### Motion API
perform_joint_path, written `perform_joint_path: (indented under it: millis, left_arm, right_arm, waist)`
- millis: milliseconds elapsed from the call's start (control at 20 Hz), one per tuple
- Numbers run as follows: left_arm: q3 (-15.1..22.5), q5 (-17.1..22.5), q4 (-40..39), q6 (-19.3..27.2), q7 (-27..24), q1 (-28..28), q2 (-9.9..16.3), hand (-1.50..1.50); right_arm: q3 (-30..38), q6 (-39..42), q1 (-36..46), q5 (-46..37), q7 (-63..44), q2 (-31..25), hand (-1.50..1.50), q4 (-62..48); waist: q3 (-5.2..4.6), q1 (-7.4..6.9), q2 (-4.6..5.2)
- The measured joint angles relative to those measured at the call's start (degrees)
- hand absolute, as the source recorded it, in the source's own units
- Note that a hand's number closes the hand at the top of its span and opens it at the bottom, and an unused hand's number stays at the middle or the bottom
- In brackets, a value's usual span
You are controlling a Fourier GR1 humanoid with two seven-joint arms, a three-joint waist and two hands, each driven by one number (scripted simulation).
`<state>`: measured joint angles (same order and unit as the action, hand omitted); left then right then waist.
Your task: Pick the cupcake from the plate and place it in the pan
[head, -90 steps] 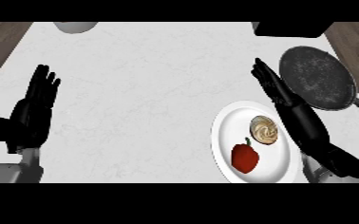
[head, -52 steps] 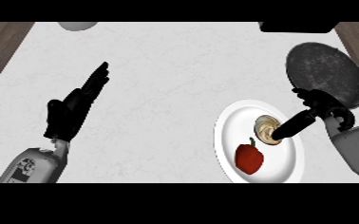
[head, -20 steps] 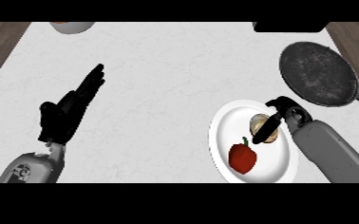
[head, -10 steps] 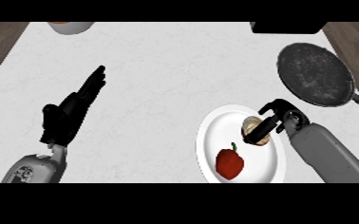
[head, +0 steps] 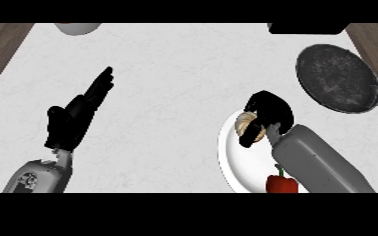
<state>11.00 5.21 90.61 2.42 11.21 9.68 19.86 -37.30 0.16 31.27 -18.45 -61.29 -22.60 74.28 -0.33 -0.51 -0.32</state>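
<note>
The cupcake (head: 244,122), tan with a pale top, sits at the upper left of the white plate (head: 235,161) in the lower right of the head view. My right hand (head: 267,114) is curled round it, thumb and fingers closing over most of it. Whether the cupcake still touches the plate is unclear. The dark round pan (head: 337,77) lies on the counter up and to the right of that hand. My left hand (head: 77,114) rests open at the left, fingers straight and pointing away.
A red pepper (head: 281,183) lies on the plate's near side beside my right forearm. A pale bowl (head: 77,28) shows at the counter's far left edge, a dark object (head: 307,28) at the far right. Wood shows at both far corners.
My right hand came down onto the plate and closed round the cupcake. The plate has slid slightly to the left in the view, the pan hardly at all. The left hand rose earlier and now holds still.
</note>
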Motion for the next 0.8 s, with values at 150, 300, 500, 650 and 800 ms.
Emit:
perform_joint_path:
  millis: [150,300,500,650,800]
  left_arm:
    - [-0.53,0.05,0.01,-0.14,0.21,0.12,0.16,0.00]
    - [-0.19,-0.41,0.16,-0.10,-0.46,-1.04,-0.19,0.00]
    - [-0.85,-0.28,-0.36,-0.44,-0.60,-0.87,-0.06,0.00]
    - [-1.07,-0.64,-1.13,-0.37,-1.27,-0.67,-0.50,0.00]
    - [-1.32,-1.02,-0.97,-0.21,-0.77,-0.55,-0.65,0.00]
  right_arm:
    - [-2.98,-3.79,2.41,-8.48,-0.37,3.29,1.50,1.26]
    - [-4.45,-5.75,5.09,-16.74,-1.32,4.80,1.50,2.71]
    - [-4.93,-7.50,9.01,-27.74,-2.32,5.20,1.50,4.30]
    - [-3.83,-8.07,10.78,-34.06,-3.26,6.46,1.50,6.18]
    - [-1.98,-8.88,8.85,-39.00,-3.65,6.32,1.50,8.69]
  waist:
    - [0.14,0.05,-0.02]
    - [0.20,0.22,-0.12]
    - [0.23,0.66,-0.16]
    - [0.25,0.88,-0.11]
    - [0.29,1.11,-0.08]
